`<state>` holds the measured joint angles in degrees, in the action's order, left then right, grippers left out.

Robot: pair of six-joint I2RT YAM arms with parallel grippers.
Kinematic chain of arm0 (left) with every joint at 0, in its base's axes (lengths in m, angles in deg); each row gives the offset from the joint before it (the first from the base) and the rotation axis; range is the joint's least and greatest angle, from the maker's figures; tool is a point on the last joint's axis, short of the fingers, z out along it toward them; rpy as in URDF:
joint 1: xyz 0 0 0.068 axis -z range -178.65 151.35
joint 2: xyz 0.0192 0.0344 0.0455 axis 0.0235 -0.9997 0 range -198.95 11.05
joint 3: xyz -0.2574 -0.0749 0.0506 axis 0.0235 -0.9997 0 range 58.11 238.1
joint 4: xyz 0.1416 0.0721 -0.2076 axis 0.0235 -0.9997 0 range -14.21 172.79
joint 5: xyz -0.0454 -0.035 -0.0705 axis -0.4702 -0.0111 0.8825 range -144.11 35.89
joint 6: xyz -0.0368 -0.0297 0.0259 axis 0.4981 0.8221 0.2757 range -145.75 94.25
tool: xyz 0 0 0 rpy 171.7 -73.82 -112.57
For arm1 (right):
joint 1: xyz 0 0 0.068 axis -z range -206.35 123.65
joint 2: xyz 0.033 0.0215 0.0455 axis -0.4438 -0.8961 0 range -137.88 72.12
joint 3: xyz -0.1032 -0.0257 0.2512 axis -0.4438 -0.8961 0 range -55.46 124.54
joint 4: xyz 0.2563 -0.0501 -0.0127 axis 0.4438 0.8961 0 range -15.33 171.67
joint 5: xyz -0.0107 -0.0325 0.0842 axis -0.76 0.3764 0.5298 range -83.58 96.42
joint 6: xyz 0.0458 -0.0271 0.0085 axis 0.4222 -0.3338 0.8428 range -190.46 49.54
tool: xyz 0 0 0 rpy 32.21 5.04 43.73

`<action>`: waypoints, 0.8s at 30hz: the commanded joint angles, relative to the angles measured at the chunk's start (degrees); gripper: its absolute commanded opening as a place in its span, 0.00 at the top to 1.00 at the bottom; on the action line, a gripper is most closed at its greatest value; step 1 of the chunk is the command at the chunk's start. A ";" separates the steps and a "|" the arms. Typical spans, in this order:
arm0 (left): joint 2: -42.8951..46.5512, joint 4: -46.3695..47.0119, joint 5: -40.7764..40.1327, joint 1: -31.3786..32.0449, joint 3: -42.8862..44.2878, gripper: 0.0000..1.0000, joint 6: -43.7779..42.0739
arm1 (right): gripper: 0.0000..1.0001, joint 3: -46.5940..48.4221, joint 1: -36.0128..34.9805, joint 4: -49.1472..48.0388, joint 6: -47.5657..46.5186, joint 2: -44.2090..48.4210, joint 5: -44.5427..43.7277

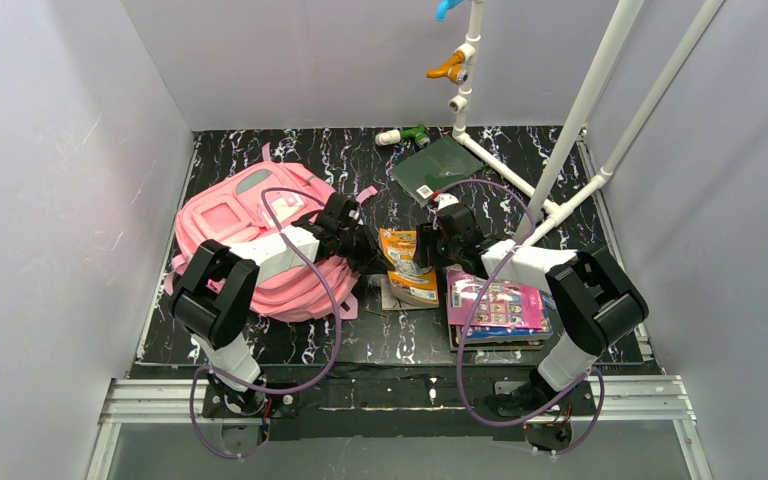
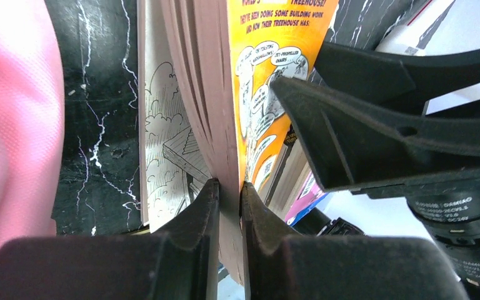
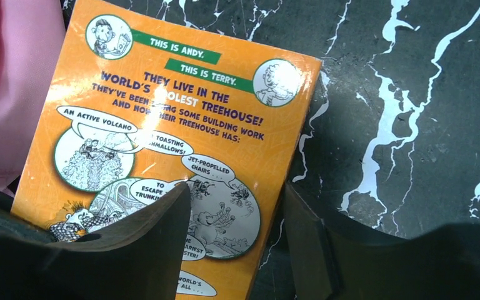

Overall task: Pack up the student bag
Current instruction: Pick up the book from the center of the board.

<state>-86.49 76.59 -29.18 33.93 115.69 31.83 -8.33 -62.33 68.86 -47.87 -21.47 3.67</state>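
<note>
The student bag lies on its side at the left of the table, bright pink; its fabric fills the left edge of the left wrist view. An orange paperback book stands between the two grippers. My left gripper is shut on the book's pages and orange back cover; a loose page with line drawings hangs left of the jaws. My right gripper is open above the book's back cover, one finger over the cover and the other beyond its right edge.
A stack of books with a pink cover lies under the right arm. A dark green folder and a small green-and-white object lie at the back. A white pipe frame rises at the back right. Grey walls close three sides.
</note>
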 commanded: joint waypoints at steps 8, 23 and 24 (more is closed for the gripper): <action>2.97 1.78 1.98 -2.37 5.05 1.00 0.61 | 0.09 2.05 -4.50 9.52 -15.55 8.31 4.68; 12.74 -4.51 6.23 -7.27 14.14 1.00 -3.71 | 0.02 8.15 -8.10 13.18 -2.95 21.83 -2.17; 13.93 -4.03 6.44 -7.51 13.73 1.00 -4.24 | 0.02 9.47 -8.13 15.58 1.32 21.30 -3.63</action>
<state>-81.02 70.71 -27.22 26.91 127.49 30.43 -4.89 -70.66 79.00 -61.12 1.38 2.32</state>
